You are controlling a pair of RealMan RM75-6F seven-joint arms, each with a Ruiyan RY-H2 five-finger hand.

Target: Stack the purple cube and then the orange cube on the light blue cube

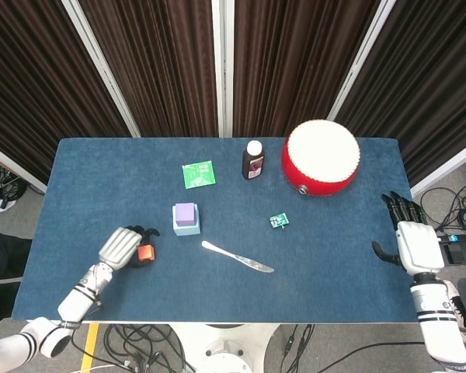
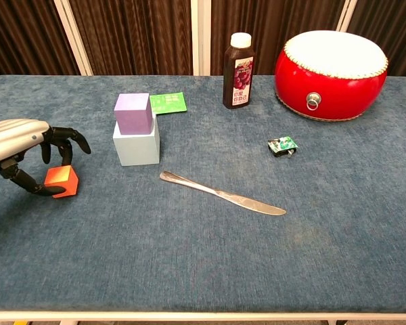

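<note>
Hidden parts: the left hand [image 2: 20, 145] is cut off by the chest view's left edge, so only its silver back and dark fingers [image 2: 66, 139] show; the right hand [image 1: 408, 237] appears in the head view only, beyond the counter's right edge.
Hard to read: print on the green packet [image 2: 168, 102] and on the dark bottle's [image 2: 238, 71] label is too small to make out; the small green-and-white item [image 2: 282, 145] cannot be named more closely.
Left hand: grasping the orange cube [image 2: 61, 181], fingers behind its far side and thumb across its front face; whether the cube is clear of the counter [image 2: 203, 257] I cannot tell.
Right hand: released, fingers apart, holding nothing.
Orange cube: orange top, redder front face, slightly tilted; left of and nearer the camera than the light blue cube [image 2: 137, 143], apart from it.
Purple cube: the purple cube [image 2: 132, 112] sits on the light blue cube, upright, smaller than it.
Butter knife: the butter knife [image 2: 220, 193] lies flat, right of the light blue cube.
Red drum: the red drum [image 2: 330, 64] stands far right of the light blue cube, beside the bottle.
</note>
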